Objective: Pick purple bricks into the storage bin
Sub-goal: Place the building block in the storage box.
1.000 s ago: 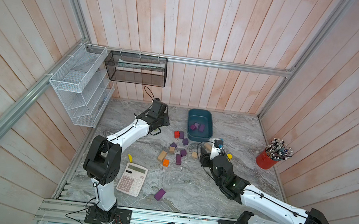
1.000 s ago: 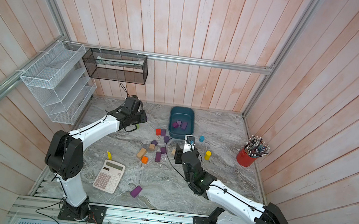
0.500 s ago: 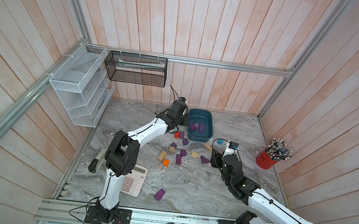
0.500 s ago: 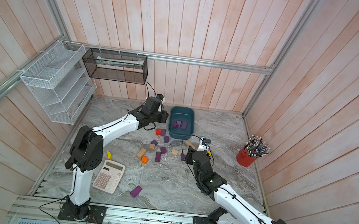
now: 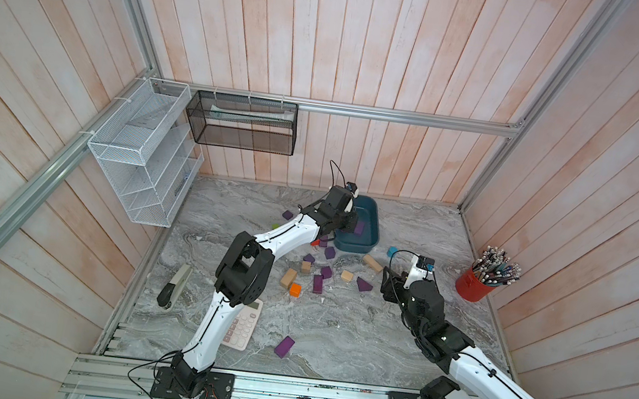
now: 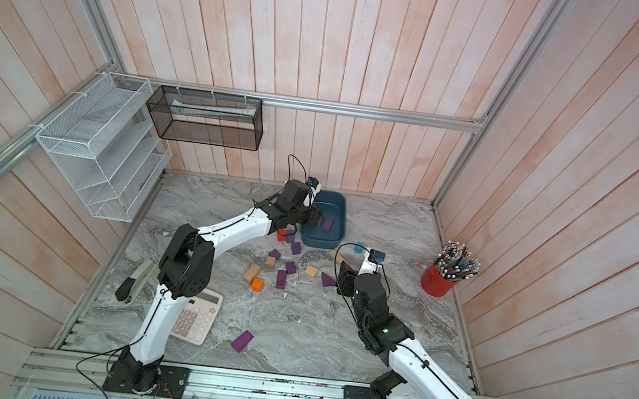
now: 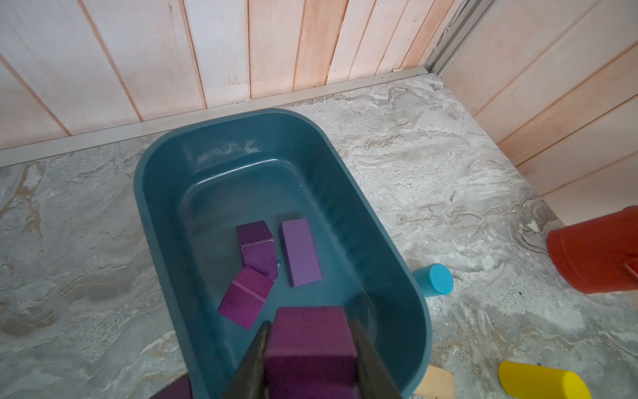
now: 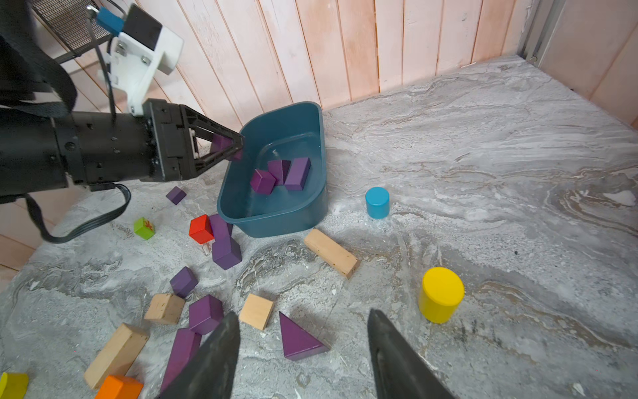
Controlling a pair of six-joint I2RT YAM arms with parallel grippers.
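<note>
Marble tabletop (image 5: 333, 336) fills the floor of a wood-panelled booth, seen from above in both top views. Nearest the camera, a lone purple brick (image 5: 284, 346) lies just beside a calculator (image 5: 244, 327); a stapler (image 5: 174, 286) rests near the table's edge.

Further in, the right gripper (image 8: 303, 349) hangs well above the table with its fingers apart and nothing between them. A purple wedge (image 8: 299, 336) lies on the marble in the gap in front of them, and a yellow cylinder (image 8: 441, 294) stands nearby.

Around the table's middle, loose purple bricks (image 5: 317, 283) are scattered among tan blocks (image 5: 287, 277) and an orange cube (image 5: 295, 289). A red block (image 8: 201, 228) and a green block (image 8: 144, 228) lie nearer the bin, a blue cylinder (image 8: 377, 202) stands just beside it, and a red cup of pens (image 5: 476, 282) stands well apart by the side wall.

Farthest back, near the rear wall, sits the teal storage bin (image 7: 390, 241). Three purple bricks (image 7: 299, 252) lie on its floor. The left gripper (image 7: 309, 349) hovers over the bin's near end, fingers clamped on a held purple brick (image 7: 310, 349), lifted clear of the bin floor.

On the walls behind hang a black mesh basket (image 5: 244, 123) and a white wire rack (image 5: 143, 152).
</note>
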